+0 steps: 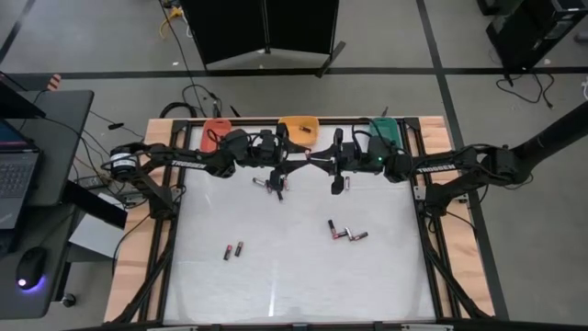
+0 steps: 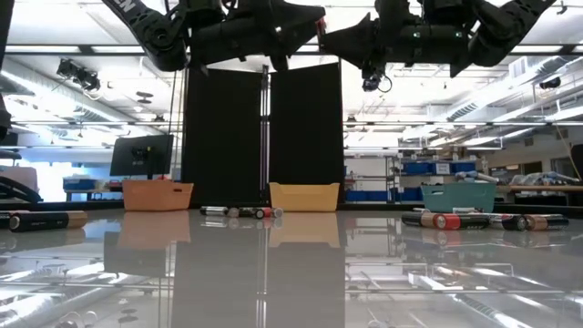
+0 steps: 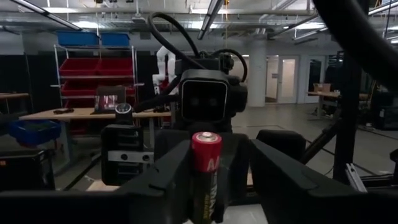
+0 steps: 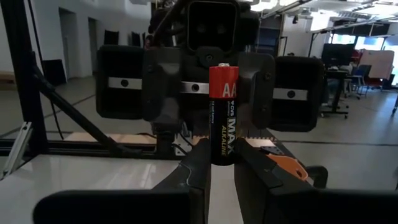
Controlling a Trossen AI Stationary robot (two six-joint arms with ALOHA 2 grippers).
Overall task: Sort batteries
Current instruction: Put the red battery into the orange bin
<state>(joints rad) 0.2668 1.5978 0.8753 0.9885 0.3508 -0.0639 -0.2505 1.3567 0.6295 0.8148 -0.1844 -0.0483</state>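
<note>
Two claws are hovering face to face above the desk (image 1: 294, 285), just on the desk-centre side of the orange bin (image 1: 299, 126).

The right claw (image 4: 222, 155) is clenching an AA battery (image 4: 222, 112). The battery is standing upright with its red end up, so its long axis is running across the claw's reach rather than along it.

The left claw (image 3: 217, 163) is sitting opposite it, with the same red-topped battery (image 3: 206, 155) standing upright in its mouth. This claw is only framing that battery, not gripping it yet.

In the high view, both claws are lying on the same side of the orange bin. The left claw is looking slightly nearer to the bin, and the right claw is sitting further toward the green bin (image 1: 384, 129).

The red bin (image 1: 218, 131) is sitting on the orange bin's other side, toward the left arm.

Several batteries are lying flat on the desk:
- A small group (image 1: 273, 185) is lying just beneath the left claw, near the orange bin.
- A cluster (image 1: 344, 233) is lying farther out from the orange bin.
- A pair (image 1: 231, 250) is lying farther out as well.

Judging from this, the coming drop is depending on carrying the upright battery back toward the row of bins. The orange bin is offering the shortest path for either arm.
</note>
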